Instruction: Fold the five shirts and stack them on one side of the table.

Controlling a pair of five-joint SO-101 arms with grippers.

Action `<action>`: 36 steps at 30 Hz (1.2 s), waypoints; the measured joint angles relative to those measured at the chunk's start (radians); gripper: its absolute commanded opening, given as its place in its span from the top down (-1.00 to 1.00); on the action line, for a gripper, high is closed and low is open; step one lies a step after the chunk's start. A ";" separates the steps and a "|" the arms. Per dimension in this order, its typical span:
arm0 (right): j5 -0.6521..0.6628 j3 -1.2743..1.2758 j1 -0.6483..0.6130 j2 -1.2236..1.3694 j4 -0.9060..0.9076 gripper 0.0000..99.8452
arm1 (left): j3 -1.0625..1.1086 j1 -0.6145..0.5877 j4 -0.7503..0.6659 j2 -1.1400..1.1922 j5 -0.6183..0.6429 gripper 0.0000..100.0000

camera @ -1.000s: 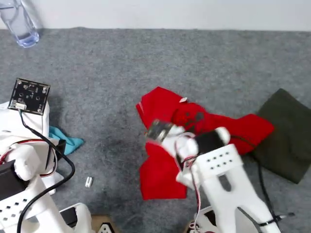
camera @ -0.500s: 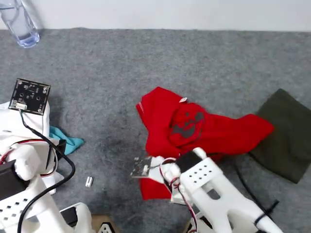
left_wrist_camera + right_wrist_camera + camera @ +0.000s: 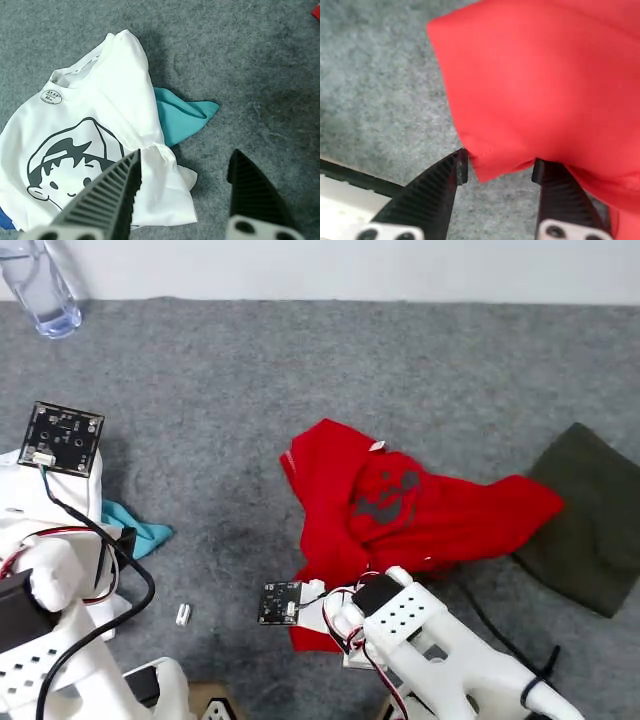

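Observation:
A red shirt (image 3: 400,505) lies crumpled in the middle of the grey table, print side up. My right gripper (image 3: 498,172) is open over its near corner (image 3: 520,90), fingers either side of the red hem. In the high view the right arm (image 3: 400,625) covers that near edge. A dark green shirt (image 3: 588,515) lies folded at the right. A white shirt (image 3: 80,145) with a cartoon face lies over a teal shirt (image 3: 182,117) at the left. My left gripper (image 3: 185,175) hangs open above the white shirt's edge.
A clear plastic bottle (image 3: 38,285) stands at the far left corner. A small white object (image 3: 183,614) lies on the felt near the left arm's base (image 3: 60,570). The far half of the table is bare grey felt (image 3: 330,360).
The right arm has pulled back from over the red shirt's print toward the near edge and now sits low over the shirt's near corner. The left arm has kept still.

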 measured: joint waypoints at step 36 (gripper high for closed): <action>0.054 -1.320 0.334 -0.064 0.491 0.98 | 0.000 0.000 0.000 0.000 0.000 0.46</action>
